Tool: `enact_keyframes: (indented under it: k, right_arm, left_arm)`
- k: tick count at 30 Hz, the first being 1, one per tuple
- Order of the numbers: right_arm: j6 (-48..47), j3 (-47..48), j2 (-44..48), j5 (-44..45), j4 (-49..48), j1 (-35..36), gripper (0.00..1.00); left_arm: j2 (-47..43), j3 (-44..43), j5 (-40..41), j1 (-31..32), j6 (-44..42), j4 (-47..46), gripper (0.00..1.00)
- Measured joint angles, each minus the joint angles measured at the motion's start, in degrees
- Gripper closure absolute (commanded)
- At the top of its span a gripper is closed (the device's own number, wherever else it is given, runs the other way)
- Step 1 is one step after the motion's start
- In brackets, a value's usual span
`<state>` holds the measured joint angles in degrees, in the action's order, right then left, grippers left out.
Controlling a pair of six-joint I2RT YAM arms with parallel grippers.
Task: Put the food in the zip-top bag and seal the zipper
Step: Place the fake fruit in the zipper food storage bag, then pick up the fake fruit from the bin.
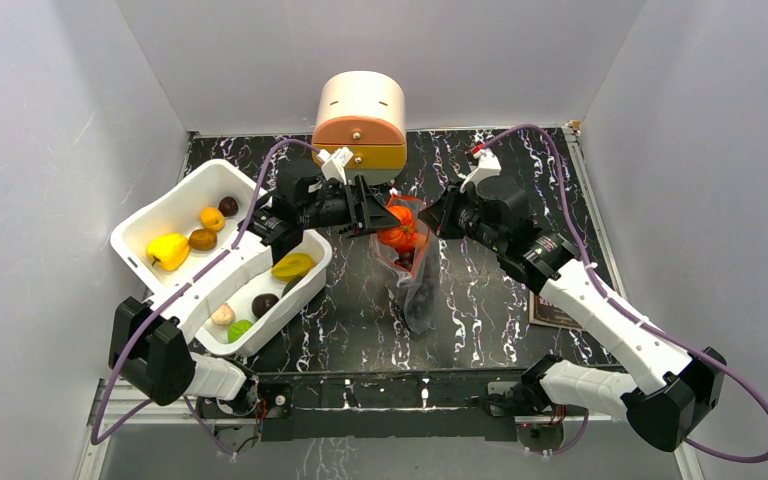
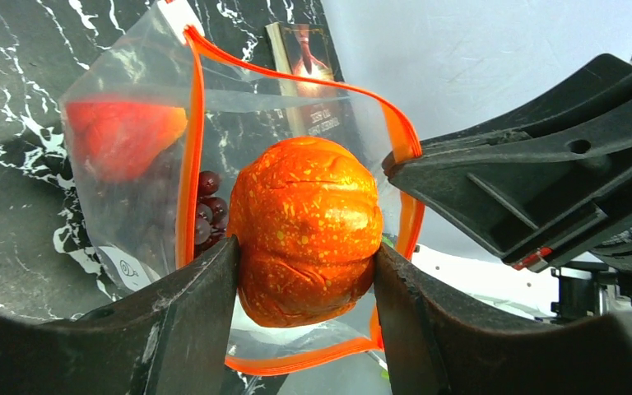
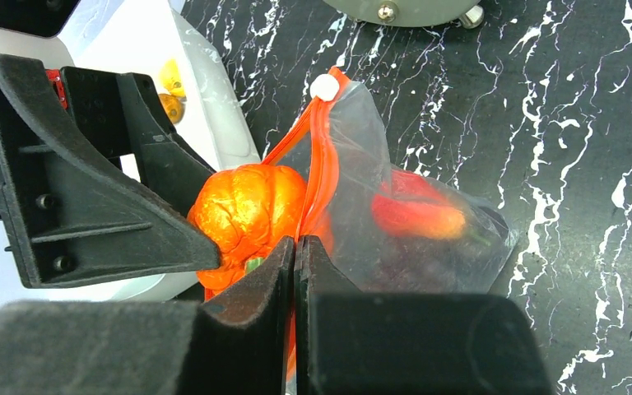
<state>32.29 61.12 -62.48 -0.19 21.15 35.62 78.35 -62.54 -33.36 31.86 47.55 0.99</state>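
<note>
Orange toy pumpkin (image 1: 398,232), top view: clamped between the jaws of the left gripper (image 1: 375,215) at the mouth of the zip-top bag (image 1: 420,285), whose lower end hangs above the black marble table (image 1: 500,300). Other food pieces lie in the white tub (image 1: 160,205).

Left wrist view: the pumpkin fills the half-spread jaws, framed by the open zipper (image 2: 188,164). Dark grapes (image 2: 207,210) and a red piece (image 2: 119,136) lie inside the bag.

Right wrist view: the right gripper (image 3: 295,255), jaws pressed together, pinches the zipper rim just beside the pumpkin. The white slider tab (image 3: 324,86) sits at the strip's far end.
</note>
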Motion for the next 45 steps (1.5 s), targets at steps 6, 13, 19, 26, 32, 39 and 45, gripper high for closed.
enact_keyframes:
  k: [6,13,19,26,32,39,45]
  right_arm:
    - [0.48,0.0,0.0,-0.02,-0.13,0.0,1.0]
    - [0.74,0.0,-0.02,-0.2,-0.24,0.0,1.0]
    - [0.72,0.0,-0.22,-0.13,-0.31,0.0,1.0]
    - [-0.35,0.92,-0.59,0.04,-0.15,0.0,1.0]
    - [-1.33,3.15,-1.27,0.26,1.18,0.0,1.0]
    - [-2.25,4.72,-1.4,1.36,1.42,0.0,1.0]
    - [-2.27,4.76,-1.4,1.79,1.81,0.0,1.0]
  left_arm:
    - [-0.04,-0.57,2.4,0.15,-1.95,2.47,0.41]
    - [-0.13,-0.7,3.98,0.15,-4.0,4.46,0.35]
    - [-0.13,-2.99,4.52,0.15,-7.08,6.4,0.34]
    - [-0.13,-6.34,6.54,0.15,-13.03,10.19,0.35]
    - [-0.15,-7.98,12.44,0.15,-19.91,17.09,0.33]
    - [-2.38,-9.42,24.9,0.15,-26.16,24.37,0.21]
    - [-2.6,-11.61,35.65,-1.01,-29.51,29.31,0.16]
